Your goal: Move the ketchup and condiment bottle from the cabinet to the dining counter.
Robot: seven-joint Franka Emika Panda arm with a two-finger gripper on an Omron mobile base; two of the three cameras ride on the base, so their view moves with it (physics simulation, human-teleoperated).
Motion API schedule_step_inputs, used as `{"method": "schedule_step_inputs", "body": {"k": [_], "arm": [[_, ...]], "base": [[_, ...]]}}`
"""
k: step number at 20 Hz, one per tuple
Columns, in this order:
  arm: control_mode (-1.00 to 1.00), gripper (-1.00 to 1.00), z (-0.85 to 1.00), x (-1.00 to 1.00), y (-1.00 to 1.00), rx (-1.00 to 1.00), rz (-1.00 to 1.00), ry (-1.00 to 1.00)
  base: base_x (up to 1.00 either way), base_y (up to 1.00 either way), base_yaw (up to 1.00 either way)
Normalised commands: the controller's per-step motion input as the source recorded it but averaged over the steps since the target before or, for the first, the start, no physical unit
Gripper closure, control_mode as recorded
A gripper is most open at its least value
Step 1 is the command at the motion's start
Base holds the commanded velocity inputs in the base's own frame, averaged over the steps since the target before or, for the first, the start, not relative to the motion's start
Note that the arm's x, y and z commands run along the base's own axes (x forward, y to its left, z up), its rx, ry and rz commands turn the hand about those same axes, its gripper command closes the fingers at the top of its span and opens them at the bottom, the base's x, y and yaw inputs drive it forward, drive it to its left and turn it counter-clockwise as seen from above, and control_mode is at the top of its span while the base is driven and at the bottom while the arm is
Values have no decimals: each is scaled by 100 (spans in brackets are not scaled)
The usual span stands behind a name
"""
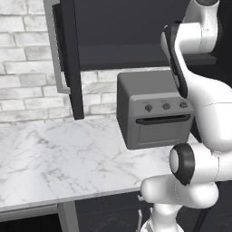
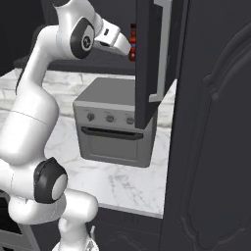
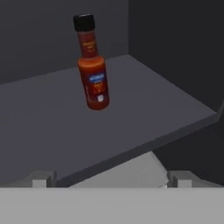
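Observation:
The condiment bottle, red-brown with a dark cap and a small label, stands upright on the shelf of the dark cabinet. It stands ahead of my gripper, a little left of centre and well apart from it. The jaws are open with nothing between them. In the right base view the gripper reaches into the open cabinet toward the bottle, beside the swung-out door. The left base view shows the cabinet's other open door. The ketchup and the dining counter are out of view.
A grey toaster oven stands on the marble counter against the brick wall, right under the cabinet. A tall dark cupboard rises close on the right. Both open cabinet doors jut out over the counter.

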Motion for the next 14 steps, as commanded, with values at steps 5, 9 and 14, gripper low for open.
{"method": "schedule_step_inputs", "body": {"k": [5, 9, 14], "arm": [[-100, -100, -15, 36, -25, 0, -1, -2], [-100, -100, -18, 40, -22, 0, 0, -4], [-100, -100, -9, 41, -12, 0, 0, -9]], "base": [[0, 0, 0], [0, 0, 0], [0, 0, 0]]}}
